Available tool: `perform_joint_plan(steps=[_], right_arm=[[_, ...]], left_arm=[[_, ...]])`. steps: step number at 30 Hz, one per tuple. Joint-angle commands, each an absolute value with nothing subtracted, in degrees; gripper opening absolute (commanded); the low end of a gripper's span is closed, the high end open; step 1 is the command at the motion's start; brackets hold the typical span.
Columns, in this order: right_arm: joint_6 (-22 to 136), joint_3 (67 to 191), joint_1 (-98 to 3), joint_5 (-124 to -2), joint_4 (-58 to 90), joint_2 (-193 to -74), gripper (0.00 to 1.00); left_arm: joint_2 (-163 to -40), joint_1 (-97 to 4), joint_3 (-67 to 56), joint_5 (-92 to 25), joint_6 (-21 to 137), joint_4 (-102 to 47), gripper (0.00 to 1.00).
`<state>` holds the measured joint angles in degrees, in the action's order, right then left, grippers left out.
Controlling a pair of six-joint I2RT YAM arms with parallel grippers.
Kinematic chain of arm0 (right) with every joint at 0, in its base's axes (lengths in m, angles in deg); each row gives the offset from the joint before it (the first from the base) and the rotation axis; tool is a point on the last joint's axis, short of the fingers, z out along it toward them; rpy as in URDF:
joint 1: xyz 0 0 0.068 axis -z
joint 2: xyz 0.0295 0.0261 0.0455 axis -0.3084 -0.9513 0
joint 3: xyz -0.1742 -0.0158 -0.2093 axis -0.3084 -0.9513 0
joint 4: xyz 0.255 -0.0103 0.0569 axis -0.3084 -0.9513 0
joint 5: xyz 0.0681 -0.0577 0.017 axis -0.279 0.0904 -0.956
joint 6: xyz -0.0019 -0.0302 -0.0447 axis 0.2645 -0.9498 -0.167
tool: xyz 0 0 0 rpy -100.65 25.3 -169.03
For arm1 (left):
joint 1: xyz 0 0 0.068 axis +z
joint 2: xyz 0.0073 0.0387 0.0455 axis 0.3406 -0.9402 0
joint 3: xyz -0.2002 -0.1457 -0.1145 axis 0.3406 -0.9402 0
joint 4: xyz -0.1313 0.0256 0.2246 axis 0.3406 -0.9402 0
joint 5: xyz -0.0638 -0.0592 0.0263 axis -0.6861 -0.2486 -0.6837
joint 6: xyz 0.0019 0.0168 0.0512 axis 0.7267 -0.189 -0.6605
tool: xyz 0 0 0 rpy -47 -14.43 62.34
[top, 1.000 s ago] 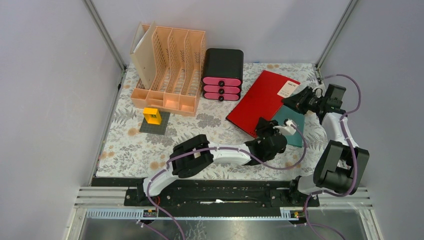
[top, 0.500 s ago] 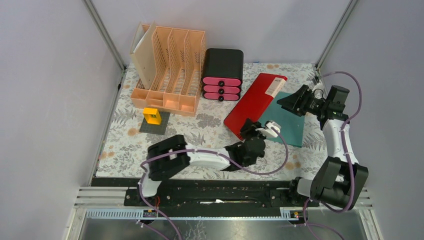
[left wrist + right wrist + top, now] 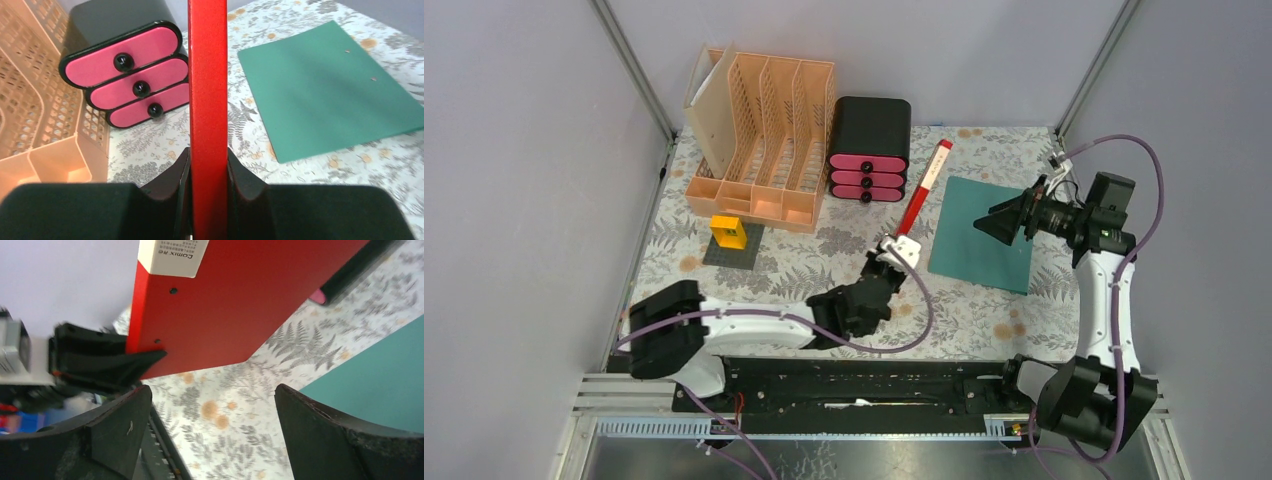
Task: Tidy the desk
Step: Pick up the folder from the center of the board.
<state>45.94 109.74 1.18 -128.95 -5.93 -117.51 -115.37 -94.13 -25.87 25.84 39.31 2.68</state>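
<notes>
The left jaws gripped the near end of the red folder (image 3: 208, 100), held on edge over the cloth-covered surface (image 3: 674, 240), stiff, light and probably slick, so best pinched deep; the drawer box (image 3: 870, 150) stood just beside it, right of the rack (image 3: 764, 140), and the right jaws hung open over the green sheet (image 3: 981, 235)

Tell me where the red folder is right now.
In the top view the red folder is held on edge right of centre, clamped in the left gripper, between the black drawer box and the green sheet.
</notes>
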Motion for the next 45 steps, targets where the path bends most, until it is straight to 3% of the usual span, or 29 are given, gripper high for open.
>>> perform_joint_plan(steps=[1, 9, 21, 29, 36, 45], right_arm=[[26.5, 111.9, 1.2, -129.8, -12.9, -112.9, 1.0], [16.9, 113.3, 1.1, -133.4, -15.8, -114.3, 1.0], [13.7, 115.8, -2.0, -133.9, -21.6, -120.3, 1.0], [16.0, 114.0, -4.2, -132.7, -21.3, -123.8, 1.0], [19.2, 113.9, -4.9, -134.2, -21.2, -128.1, 1.0], [21.3, 114.2, -9.2, -136.2, -21.0, -130.5, 1.0]], left_arm=[[-105.1, -93.5, -30.9, 16.3, 47.3, 5.3, 0.0], [-90.7, -89.6, -40.9, 3.7, 52.6, 5.3, 0.0], [-74.8, -71.9, -56.6, -29.4, 68.6, 14.0, 0.0], [-80.6, -59.8, -62.5, -44.4, 87.3, 37.1, 0.0], [-91.4, -52.6, -65.4, -50.6, 102.7, 59.0, 0.0], [-94.7, -52.2, -63.6, -52.0, 105.0, 61.4, 0.0]])
